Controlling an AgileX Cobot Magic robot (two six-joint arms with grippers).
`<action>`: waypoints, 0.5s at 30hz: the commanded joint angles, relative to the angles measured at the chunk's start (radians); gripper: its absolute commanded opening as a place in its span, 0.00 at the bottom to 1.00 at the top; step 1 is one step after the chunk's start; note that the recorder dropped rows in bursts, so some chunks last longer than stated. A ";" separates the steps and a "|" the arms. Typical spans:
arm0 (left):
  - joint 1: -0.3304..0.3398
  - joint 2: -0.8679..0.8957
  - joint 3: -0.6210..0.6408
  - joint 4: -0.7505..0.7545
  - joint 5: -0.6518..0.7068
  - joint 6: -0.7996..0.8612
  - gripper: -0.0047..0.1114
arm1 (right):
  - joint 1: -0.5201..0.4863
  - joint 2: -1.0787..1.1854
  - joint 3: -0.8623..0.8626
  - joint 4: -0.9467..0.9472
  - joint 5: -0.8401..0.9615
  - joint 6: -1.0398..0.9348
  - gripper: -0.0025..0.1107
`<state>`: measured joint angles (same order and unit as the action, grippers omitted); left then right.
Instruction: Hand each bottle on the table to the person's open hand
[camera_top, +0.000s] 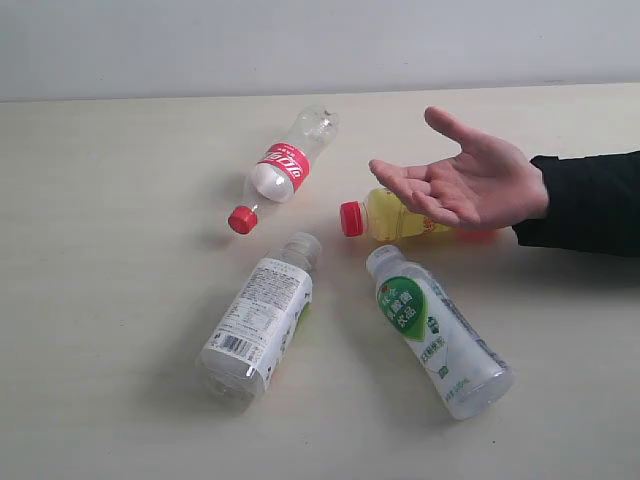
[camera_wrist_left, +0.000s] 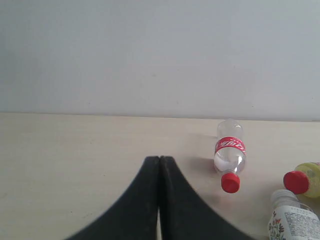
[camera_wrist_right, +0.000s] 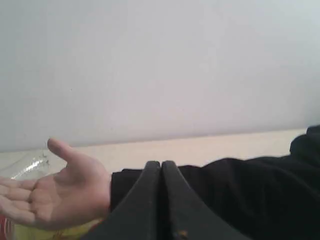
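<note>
All four lie flat on the desk near the open hand: green-leaf bottle, white-labelled bottle, red-labelled bottle, and yellow bottle, partly hidden by the palm. Left claw and right claw are pressed together; spread one wide, then clamp across a body, not a cap.

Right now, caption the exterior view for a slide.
Open hand hovers over the yellow bottle; three others lie on the table.
</note>
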<state>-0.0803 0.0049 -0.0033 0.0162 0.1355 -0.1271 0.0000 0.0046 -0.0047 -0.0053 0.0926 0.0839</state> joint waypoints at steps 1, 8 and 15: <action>0.000 0.002 0.003 -0.005 -0.009 0.002 0.04 | 0.000 -0.005 0.005 -0.020 -0.155 -0.028 0.02; 0.000 0.002 0.003 -0.005 -0.009 0.002 0.04 | 0.000 -0.005 0.005 0.069 -0.414 0.276 0.02; 0.000 0.002 0.003 -0.005 -0.009 0.002 0.04 | 0.000 -0.005 0.005 0.085 -0.491 0.462 0.02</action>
<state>-0.0803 0.0049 -0.0033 0.0162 0.1355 -0.1271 0.0000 0.0046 -0.0047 0.0806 -0.3520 0.5253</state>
